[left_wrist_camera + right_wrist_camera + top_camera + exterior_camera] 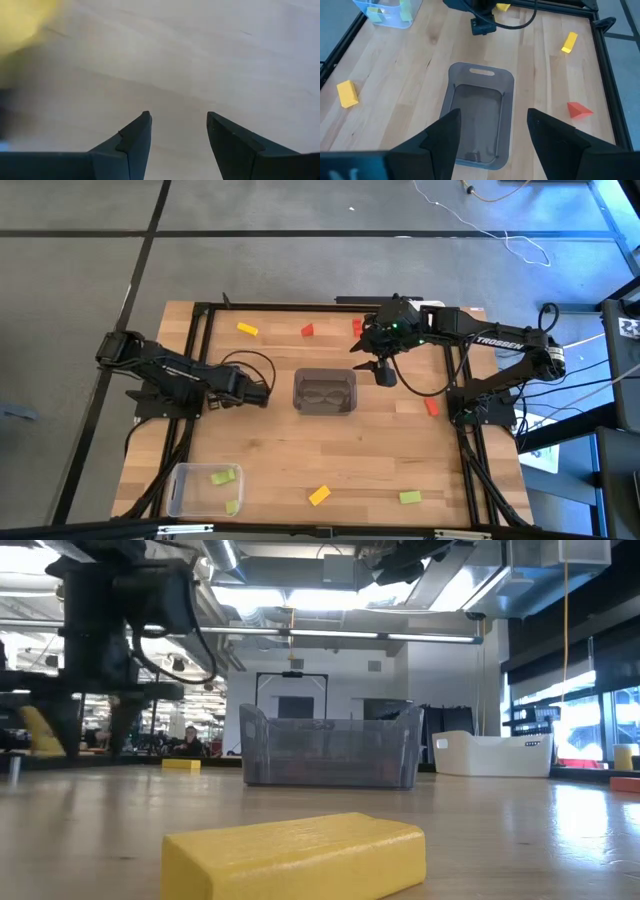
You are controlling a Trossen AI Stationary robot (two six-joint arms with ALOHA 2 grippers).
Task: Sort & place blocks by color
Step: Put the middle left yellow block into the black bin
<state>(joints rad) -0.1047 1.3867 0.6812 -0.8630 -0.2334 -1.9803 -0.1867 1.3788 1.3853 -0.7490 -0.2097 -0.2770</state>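
Small blocks lie flat on the wooden table: yellow ones, red ones and a light green one. More green blocks sit inside a clear bin. My right gripper hangs open and empty above the right end of a grey bin. My left gripper moves low, just left of the grey bin, open over bare wood. In the low view the near yellow block fills the foreground.
A black frame borders the table. Another red block lies under the right arm near the far edge. In the low view a white bin shows to the right of the grey bin. A yellow block lies between the grey bin and the near edge.
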